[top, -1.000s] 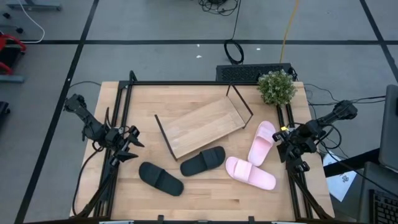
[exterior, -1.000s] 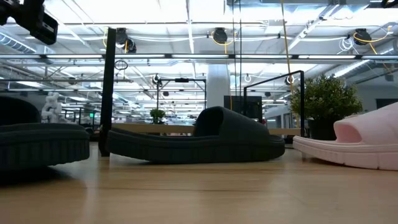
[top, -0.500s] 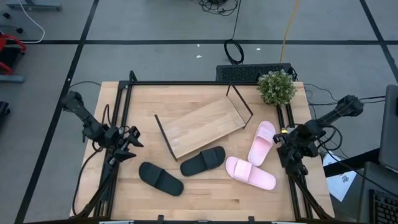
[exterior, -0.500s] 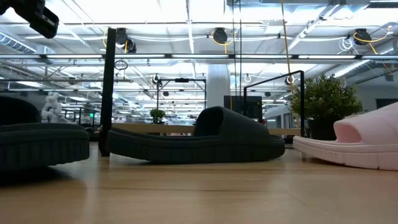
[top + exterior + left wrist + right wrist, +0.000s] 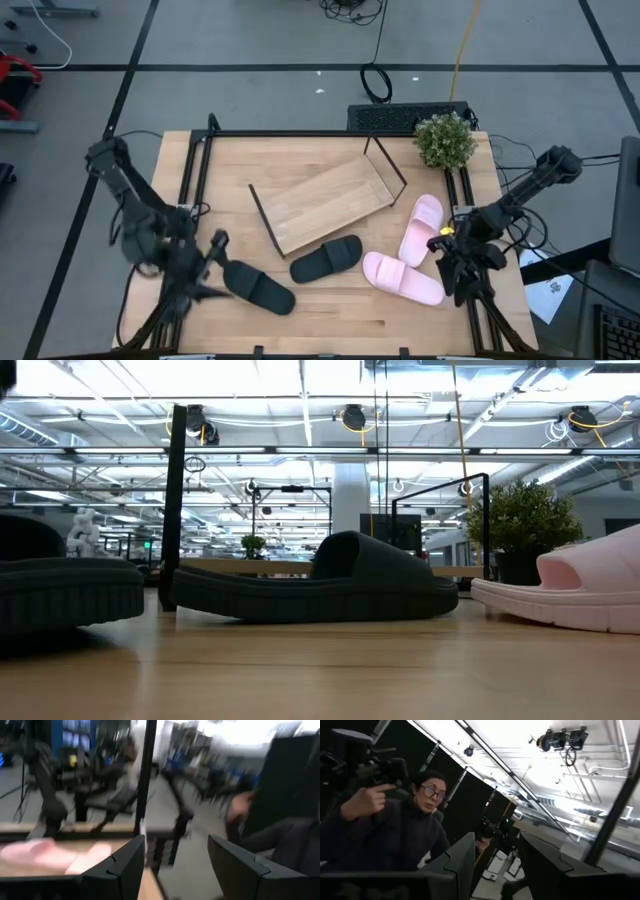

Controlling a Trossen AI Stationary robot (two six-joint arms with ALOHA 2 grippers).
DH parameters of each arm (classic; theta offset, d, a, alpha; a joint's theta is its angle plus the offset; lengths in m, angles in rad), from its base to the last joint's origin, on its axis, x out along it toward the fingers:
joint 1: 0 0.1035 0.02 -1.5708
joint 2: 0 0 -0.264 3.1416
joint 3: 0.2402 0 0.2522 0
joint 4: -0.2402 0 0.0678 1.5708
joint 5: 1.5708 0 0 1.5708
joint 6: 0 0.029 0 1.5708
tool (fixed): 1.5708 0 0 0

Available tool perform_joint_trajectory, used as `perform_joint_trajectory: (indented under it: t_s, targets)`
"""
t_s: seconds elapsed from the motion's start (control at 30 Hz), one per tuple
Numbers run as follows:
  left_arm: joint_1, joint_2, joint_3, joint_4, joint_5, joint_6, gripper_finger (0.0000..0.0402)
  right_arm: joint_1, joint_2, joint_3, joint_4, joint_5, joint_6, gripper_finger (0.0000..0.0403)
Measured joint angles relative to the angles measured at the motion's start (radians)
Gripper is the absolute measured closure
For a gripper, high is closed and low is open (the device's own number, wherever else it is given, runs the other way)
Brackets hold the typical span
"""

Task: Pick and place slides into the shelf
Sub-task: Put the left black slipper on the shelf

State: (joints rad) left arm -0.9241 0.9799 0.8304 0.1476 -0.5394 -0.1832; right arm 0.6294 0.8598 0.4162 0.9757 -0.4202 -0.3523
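Right, both arms are out at the table's edges and nothing is in hand yet. Left gripper hangs high at the near left, just beside the heel of the left black slide, fingers spread wide and empty. Right gripper sits at the right edge, just beside the near pink slide; its fingers stand apart in the right wrist view with nothing between them.

Risks? The left claw could nudge that black slide along the wood instead of straddling it, since the sole lies flat and low. The shelf sits skewed in the middle of the table, so a slide carried in square may catch its thin black frame or land half off the board. The pink pair touch at one end, so lifting one may drag the other.

Now the slides themselves: two matte black, the second just near the shelf's front edge, strap arched high; two pale pink, the far one angled towards the plant. All four lie sole-down on the tabletop, none on the shelf.
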Motion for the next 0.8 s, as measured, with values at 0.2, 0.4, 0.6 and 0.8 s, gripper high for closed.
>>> perform_joint_trajectory:
  t_s: [0.2, 0.4, 0.6, 0.8]
  targets:
    - [-0.079, 0.353, 0.475, -0.525, -0.216, -0.270, 0.0186, 0.054, 0.000, 0.000, -0.021, 0.000, -0.010, 0.0259]
    - [-0.080, 0.605, 0.766, -0.959, -0.210, -0.701, 0.0186, 0.076, 0.001, 0.000, -0.033, 0.003, -0.037, 0.0259]
    - [-0.026, 0.737, 0.800, -1.085, -0.056, -1.009, 0.0186, 0.076, 0.001, 0.001, -0.052, 0.072, -0.061, 0.0259]
    - [0.036, 0.835, 0.800, -1.217, 0.157, -1.246, 0.0186, 0.076, 0.001, 0.001, -0.110, 0.211, -0.093, 0.0259]
